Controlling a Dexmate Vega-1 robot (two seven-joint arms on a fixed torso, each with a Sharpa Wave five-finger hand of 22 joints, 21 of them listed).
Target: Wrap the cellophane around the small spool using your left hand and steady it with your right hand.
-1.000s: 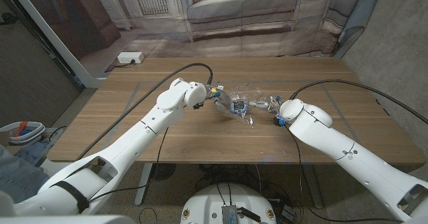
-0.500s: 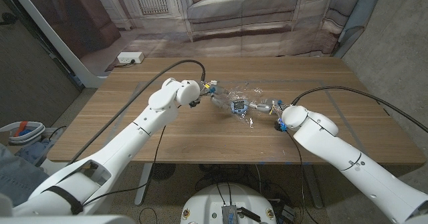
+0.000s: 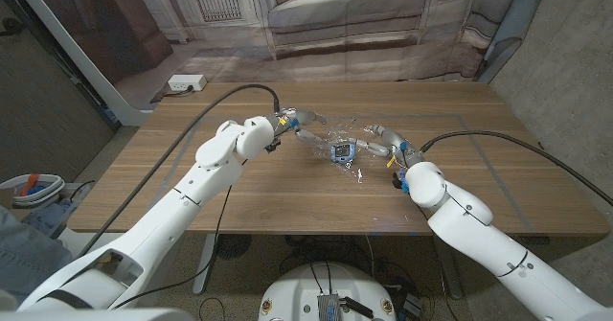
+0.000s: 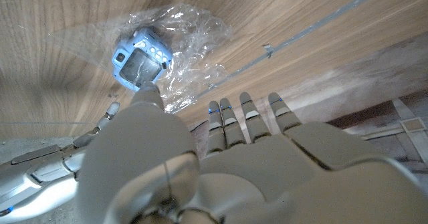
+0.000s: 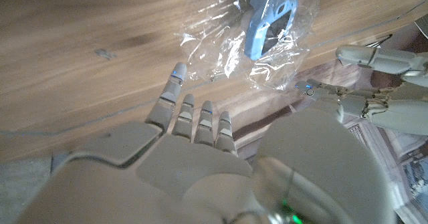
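A small blue device lies mid-table inside crumpled clear cellophane. My left hand is just left of the cellophane, fingers straight and apart, holding nothing. From the other side my right hand stretches its fingers toward the device, also with nothing in it. In the left wrist view the device and cellophane lie beyond my left hand, whose thumb points at the device. The right wrist view has the device in its cellophane past the right hand's fingers, with the left hand on its far side.
Thin tape lines mark out a rectangle on the wooden table. A white power strip lies on the table's far left corner. A bucket stands on the floor to the left.
Both hands have risen, staying close to the device. The stretched fingers of each hand now show. The device has stayed put.
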